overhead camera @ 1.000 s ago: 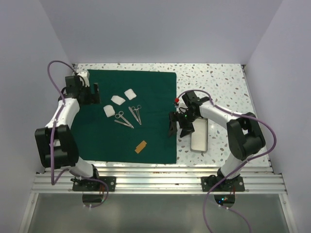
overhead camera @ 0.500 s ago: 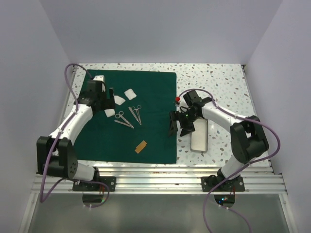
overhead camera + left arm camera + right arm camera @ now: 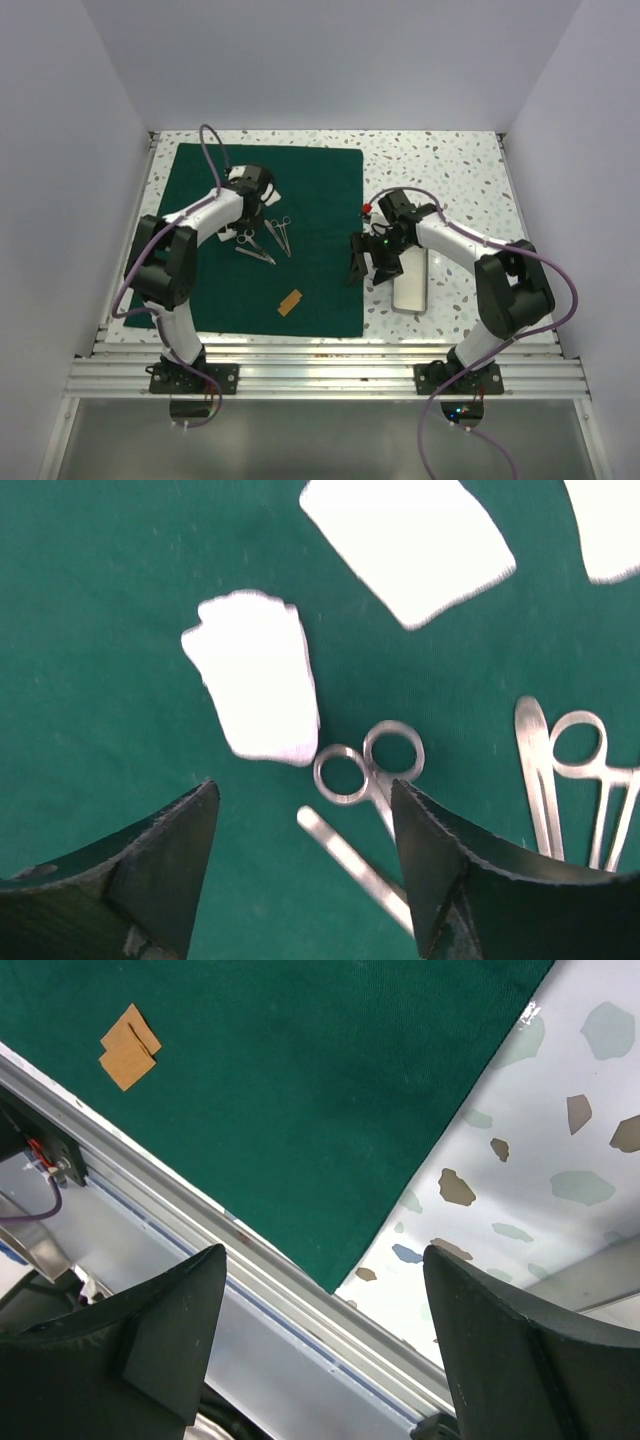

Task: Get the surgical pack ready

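The dark green drape [image 3: 310,190] lies spread flat on the table's left half. On it are two pairs of silver scissors-like instruments [image 3: 256,249] [image 3: 280,236], and a small brown tag [image 3: 291,302] lies near the front. My left gripper [image 3: 262,212] hovers open over the drape. In the left wrist view its open jaws [image 3: 305,800] frame the ring handles [image 3: 370,765] and a thin silver instrument [image 3: 350,865], with white gauze pieces [image 3: 255,675] [image 3: 405,540] beyond. My right gripper [image 3: 365,272] is open and empty at the drape's right edge, beside the silver tray [image 3: 410,280].
The drape's near right corner [image 3: 340,1270] and the brown tag [image 3: 128,1048] show in the right wrist view. The aluminium rail [image 3: 320,375] runs along the table's front edge. A small red part is on my right gripper. Walls close in the left, right and back.
My left arm has swung from the drape's far left corner rightwards to above the gauze and instruments. The right arm has barely moved.
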